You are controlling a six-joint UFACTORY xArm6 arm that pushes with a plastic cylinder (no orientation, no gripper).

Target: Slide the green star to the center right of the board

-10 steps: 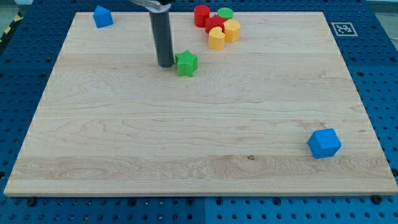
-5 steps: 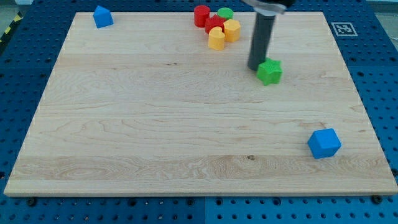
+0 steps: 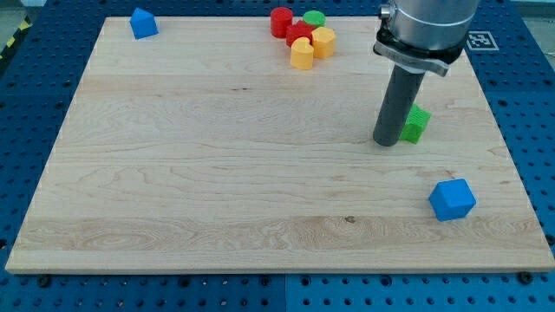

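Observation:
The green star [image 3: 417, 124] lies on the wooden board [image 3: 217, 173] at the view's right, a little above mid-height. Its left side is hidden behind the dark rod. My tip [image 3: 386, 142] rests on the board right against the star's left side, slightly below it. The rod rises toward the view's top to the grey arm body [image 3: 425, 26].
A cluster at the view's top centre holds a red cylinder [image 3: 281, 21], a red block [image 3: 300, 34], a green cylinder [image 3: 314, 18] and two yellow blocks [image 3: 323, 41] [image 3: 302, 54]. A blue block [image 3: 143, 22] sits at top left. A blue cube [image 3: 452, 199] sits at bottom right.
My tip has pushed the green star from the board's upper middle to the right and somewhat downward. The other blocks have not moved.

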